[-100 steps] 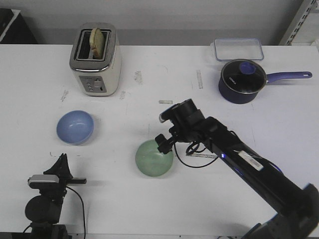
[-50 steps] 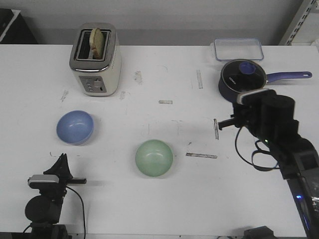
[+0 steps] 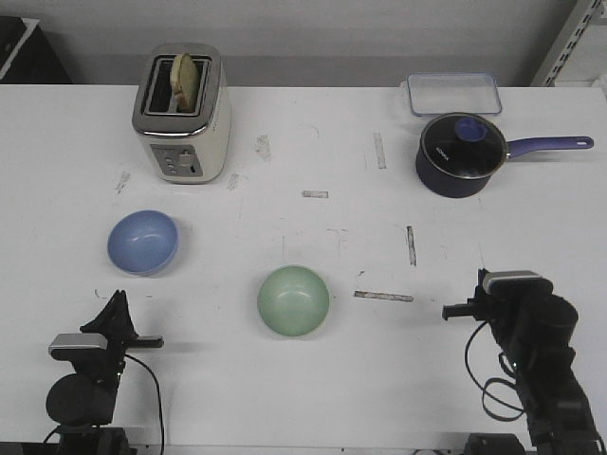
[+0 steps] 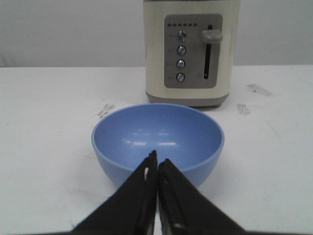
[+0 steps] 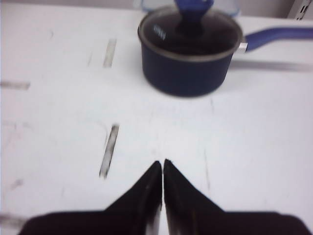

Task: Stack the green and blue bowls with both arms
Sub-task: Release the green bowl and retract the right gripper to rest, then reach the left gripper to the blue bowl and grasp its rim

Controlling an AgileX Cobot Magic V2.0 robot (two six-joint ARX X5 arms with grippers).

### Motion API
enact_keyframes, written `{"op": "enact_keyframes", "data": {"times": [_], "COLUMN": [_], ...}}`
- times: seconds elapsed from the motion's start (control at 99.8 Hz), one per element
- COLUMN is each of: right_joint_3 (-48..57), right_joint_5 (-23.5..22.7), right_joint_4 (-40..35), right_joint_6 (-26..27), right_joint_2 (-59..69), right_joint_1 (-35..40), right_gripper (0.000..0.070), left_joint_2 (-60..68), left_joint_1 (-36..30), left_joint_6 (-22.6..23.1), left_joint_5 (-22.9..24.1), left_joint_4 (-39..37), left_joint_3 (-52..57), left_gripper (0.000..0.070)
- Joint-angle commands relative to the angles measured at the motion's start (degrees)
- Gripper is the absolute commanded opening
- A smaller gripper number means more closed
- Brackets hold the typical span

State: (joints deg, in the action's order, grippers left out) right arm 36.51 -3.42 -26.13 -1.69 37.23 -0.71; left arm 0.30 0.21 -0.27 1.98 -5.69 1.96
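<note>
While both arms sit folded at the near edge of the bench, the left end effector and right end effector each show tips pressed together, holding nothing. The blue bowl rests at left, beyond the left arm; the green bowl sits mid-bench, well apart.

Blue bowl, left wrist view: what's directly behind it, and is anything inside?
Behind the blue bowl stands the cream toaster, its control panel facing the camera. The visible interior holds nothing; the shut left gripper covers the near wall.
</note>
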Motion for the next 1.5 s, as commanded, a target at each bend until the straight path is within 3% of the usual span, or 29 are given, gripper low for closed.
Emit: {"op": "enact_keyframes", "data": {"times": [0.0,0.14,0.271,0.421,0.642,0.692,0.822,0.982,1.123,1.283,1.494], "right_joint_3": [-3.4,-9.4,-9.7,-9.7,-9.7,-9.7,-9.7,-9.7,-9.7,-9.7,-9.7], "right_joint_5": [-0.1,0.6,0.6,0.6,0.5,0.5,0.5,0.5,0.5,0.5,0.5], "right_joint_4": [1.5,4.3,6.3,6.0,5.5,5.5,5.5,5.5,5.5,5.2,5.1], "right_joint_6": [-0.2,0.7,0.8,0.8,0.8,0.8,0.8,0.8,0.7,0.6,0.6], "right_joint_2": [-2.9,-9.6,-13.4,-14.3,-14.3,-14.3,-14.3,-14.3,-14.3,-14.3,-14.3], "right_joint_1": [0.0,0.0,0.0,0.0,0.0,0.0,0.0,0.4,1.2,1.7,1.7], "right_gripper": [0.0000,0.0000,0.0000,0.0000,0.0000,0.0000,0.0000,0.0000,0.0000,0.0000,0.0000], "left_joint_2": [-0.1,-0.1,1.3,9.6,31.8,36.8,49.6,60.9,67.9,76.6,87.4], "left_joint_1": [0.1,0.1,0.1,0.0,0.1,0.1,0.2,1.1,2.9,5.8,9.5], "left_joint_6": [-4.0,-6.5,-6.3,-4.2,-1.9,-1.9,-1.9,-2.4,-5.5,-5.8,-8.5], "left_joint_5": [0.0,0.0,-0.1,-0.1,-0.1,-0.1,-0.1,-0.1,-0.9,-1.1,-1.4], "left_joint_4": [-2.6,-7.2,-5.7,0.3,13.3,16.7,27.5,35.6,41.3,49.0,51.2], "left_joint_3": [-1.1,0.8,8.2,23.1,49.1,54.5,66.9,73.7,73.9,73.9,73.9], "left_gripper": [0.0001,0.0001,0.0001,0.0001,0.0006,0.0038,0.0262,0.0308,0.0492,0.0494,0.0489]}}
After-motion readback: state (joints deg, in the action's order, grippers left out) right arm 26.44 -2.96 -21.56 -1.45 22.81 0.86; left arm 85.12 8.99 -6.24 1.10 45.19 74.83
